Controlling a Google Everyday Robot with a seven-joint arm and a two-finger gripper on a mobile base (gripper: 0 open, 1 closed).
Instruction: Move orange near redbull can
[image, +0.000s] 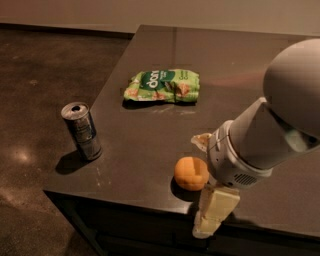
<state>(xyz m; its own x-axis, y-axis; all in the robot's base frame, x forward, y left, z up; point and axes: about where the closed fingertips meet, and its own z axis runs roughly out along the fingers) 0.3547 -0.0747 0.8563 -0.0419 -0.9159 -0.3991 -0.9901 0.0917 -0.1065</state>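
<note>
The orange (190, 173) sits on the dark table (240, 65) near its front edge. The redbull can (82, 131), silver with an open top, stands upright at the table's front left corner, well to the left of the orange. My gripper (207, 176) is right against the orange's right side. It is open: one pale finger (202, 141) shows just behind the orange and the other pale finger (214, 211) hangs in front of it, over the table's front edge. The orange partly lies between them and still rests on the table.
A green snack bag (162, 86) lies flat on the table behind the orange and the can. My large white-grey arm (272, 130) covers the right side of the table. The floor drops away to the left and in front.
</note>
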